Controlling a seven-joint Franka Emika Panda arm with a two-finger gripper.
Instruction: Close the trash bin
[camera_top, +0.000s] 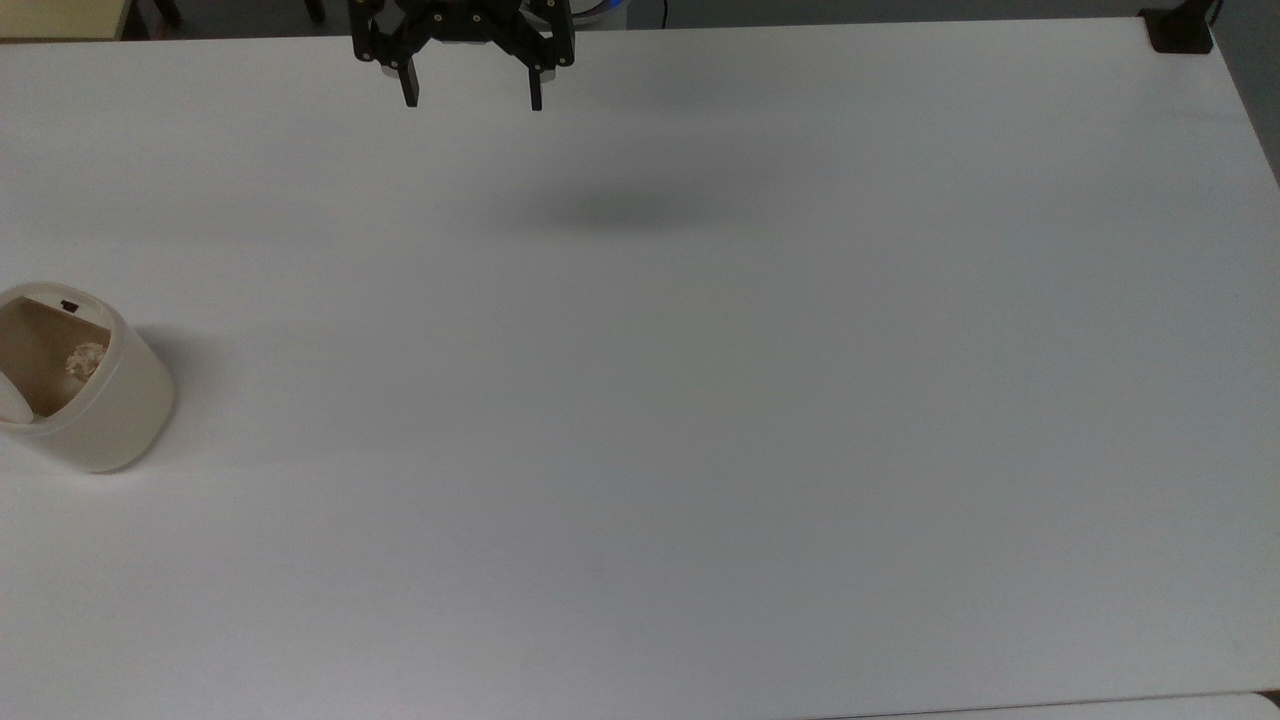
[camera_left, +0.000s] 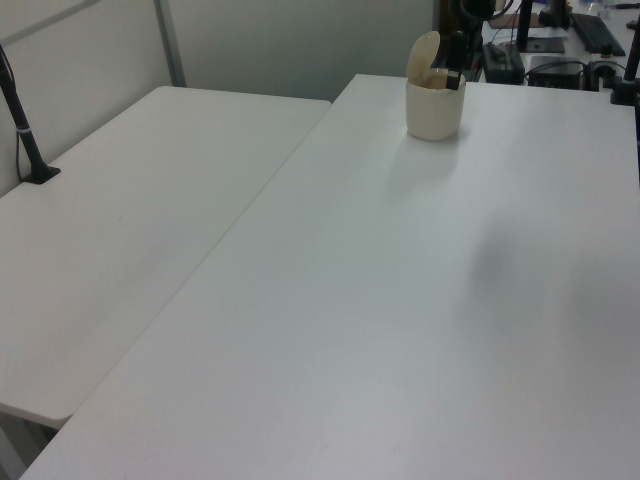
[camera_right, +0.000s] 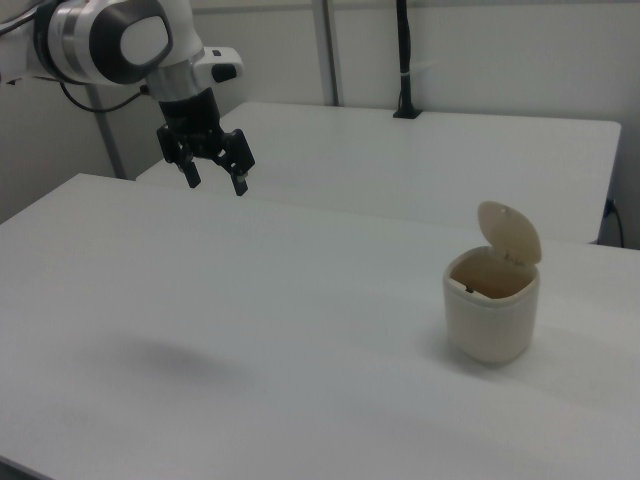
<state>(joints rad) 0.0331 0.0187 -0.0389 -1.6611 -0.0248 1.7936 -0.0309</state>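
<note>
Bench (camera_right: 300, 330) bare up front, trash bin (camera_right: 491, 315) lid (camera_right: 510, 233) up at the right view's right, claw (camera_right: 213, 169) spread, far off; a hard push risks tipping it.

White-grey arm (camera_right: 110, 40), black two-fingered end effector (camera_right: 214, 180)
</note>
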